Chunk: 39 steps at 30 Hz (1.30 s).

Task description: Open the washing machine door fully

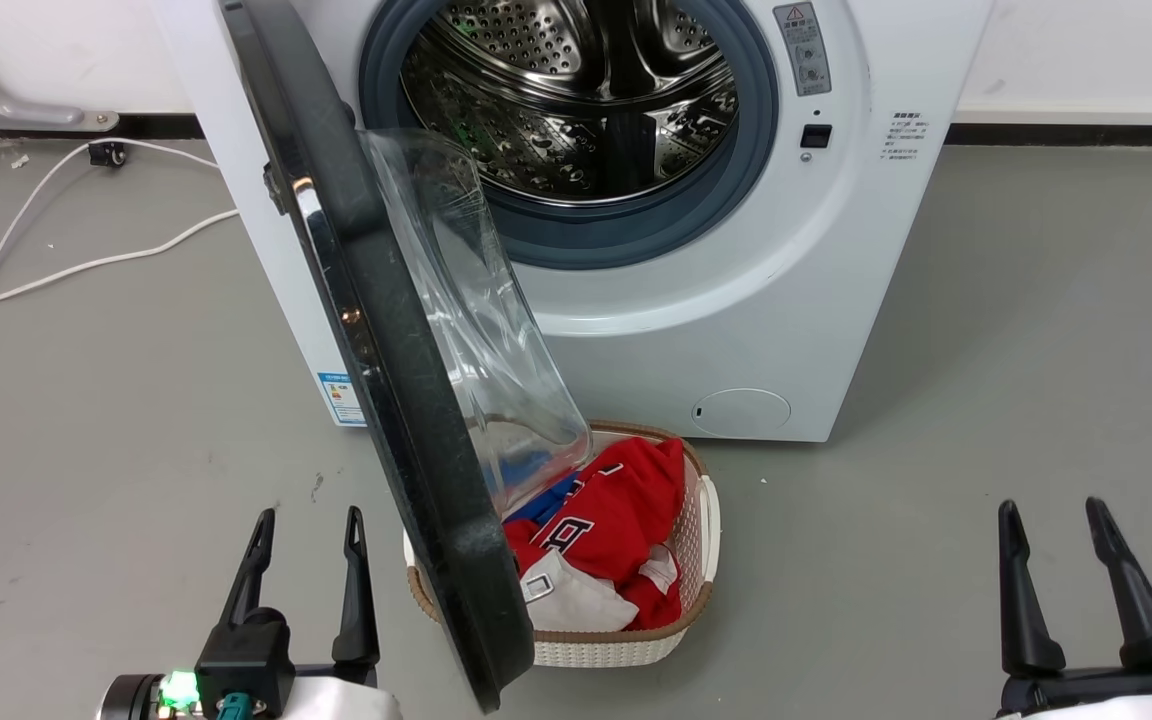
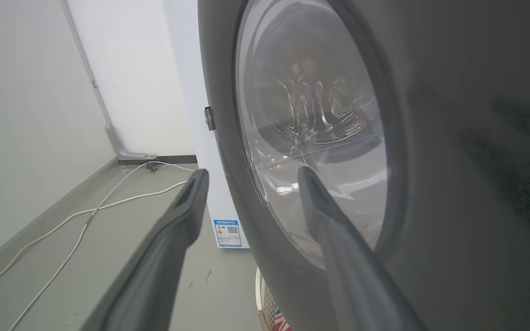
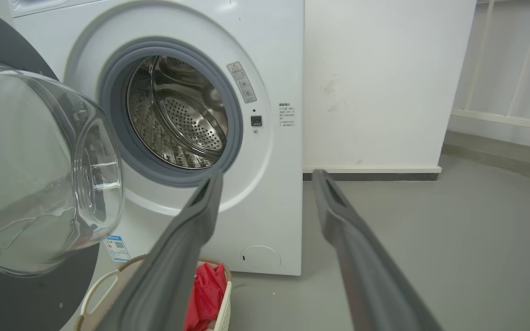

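The washing machine door, a glossy black rim around a bulging clear glass bowl, stands swung out about square to the white machine front, hinged at its left. The steel drum mouth is exposed. My left gripper is open at the lower left, just left of the door's outer edge and apart from it. In the left wrist view the door's outer face is close on the right of the fingers. My right gripper is open at the lower right, far from the door.
A white woven laundry basket with red and white clothes sits on the grey floor right under the door. White cables run across the floor at the left. A white wall stands behind, right of the machine.
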### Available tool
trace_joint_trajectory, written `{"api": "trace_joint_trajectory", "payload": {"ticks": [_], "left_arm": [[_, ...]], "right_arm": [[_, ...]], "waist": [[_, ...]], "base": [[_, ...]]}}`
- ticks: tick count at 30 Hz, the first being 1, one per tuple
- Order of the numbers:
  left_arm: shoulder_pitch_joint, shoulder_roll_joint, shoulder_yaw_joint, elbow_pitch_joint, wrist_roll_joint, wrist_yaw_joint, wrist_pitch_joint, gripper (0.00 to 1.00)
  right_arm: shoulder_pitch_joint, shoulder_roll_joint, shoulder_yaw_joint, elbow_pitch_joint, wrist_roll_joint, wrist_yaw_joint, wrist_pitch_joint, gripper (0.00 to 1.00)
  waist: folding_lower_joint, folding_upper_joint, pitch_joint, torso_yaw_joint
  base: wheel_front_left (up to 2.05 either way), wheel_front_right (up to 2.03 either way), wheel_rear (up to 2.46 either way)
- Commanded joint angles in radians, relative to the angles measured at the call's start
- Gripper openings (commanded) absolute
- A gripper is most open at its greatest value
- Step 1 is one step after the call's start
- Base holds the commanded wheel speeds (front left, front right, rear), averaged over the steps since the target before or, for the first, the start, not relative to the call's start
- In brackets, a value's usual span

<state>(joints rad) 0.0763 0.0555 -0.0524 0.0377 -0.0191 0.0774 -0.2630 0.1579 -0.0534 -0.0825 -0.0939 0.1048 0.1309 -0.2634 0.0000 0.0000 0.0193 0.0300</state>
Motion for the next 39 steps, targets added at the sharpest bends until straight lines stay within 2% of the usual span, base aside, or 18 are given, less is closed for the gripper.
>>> {"api": "trace_joint_trajectory", "payload": {"ticks": [1,10,11,12,13,19,27,34,39], "left_arm": [[0.008,0.001,0.002,0.000,0.005,-0.005,-0.003,1.00],[0.015,-0.001,0.018,0.002,-0.011,0.005,-0.003,1.00],[0.015,-0.001,0.021,0.004,-0.006,0.009,-0.003,0.69],[0.011,0.000,0.025,-0.002,0.002,0.014,-0.003,0.26],[0.006,0.001,0.029,-0.010,0.003,0.018,-0.003,0.00],[-0.024,0.020,0.072,-0.078,0.001,0.035,-0.003,0.00],[-0.090,0.057,0.106,-0.289,0.018,0.030,-0.003,0.00],[-0.156,0.078,0.053,-0.413,0.047,0.011,-0.003,0.00],[-0.212,0.084,-0.049,-0.482,0.078,-0.027,-0.003,0.00]], "right_arm": [[0.012,0.004,-0.002,0.014,0.010,0.000,-0.002,1.00],[0.028,0.005,0.006,0.039,0.034,0.000,-0.002,1.00],[0.028,0.005,0.008,0.040,0.035,0.000,-0.002,1.00],[0.028,0.005,0.009,0.041,0.035,0.000,-0.002,1.00],[0.028,0.005,0.011,0.042,0.035,0.000,-0.002,1.00],[0.025,0.005,0.016,0.043,0.043,0.000,-0.002,1.00],[0.028,0.005,0.026,0.045,0.032,0.000,-0.002,1.00],[0.029,0.004,0.036,0.048,0.026,0.000,-0.002,1.00],[0.031,0.004,0.042,0.052,0.015,0.000,-0.002,1.00]], "waist": [[0.0000,0.0000,0.001,0.000],[0.0000,0.0000,-0.005,-0.003],[0.0000,0.0000,-0.006,-0.003],[0.0000,0.0000,-0.007,-0.004],[0.0000,0.0000,-0.008,-0.004],[0.0000,0.0000,-0.017,-0.002],[0.0000,0.0000,-0.026,0.002],[0.0000,0.0000,-0.027,0.002],[0.0000,0.0000,-0.025,-0.002]], "base": [[0.00,0.00,0.00],[0.00,0.00,0.00],[0.00,0.00,0.00],[0.00,0.00,0.00],[0.00,0.00,0.00],[0.00,0.00,0.00],[0.00,0.00,0.00],[0.00,0.00,0.00],[0.00,0.00,0.00]]}}
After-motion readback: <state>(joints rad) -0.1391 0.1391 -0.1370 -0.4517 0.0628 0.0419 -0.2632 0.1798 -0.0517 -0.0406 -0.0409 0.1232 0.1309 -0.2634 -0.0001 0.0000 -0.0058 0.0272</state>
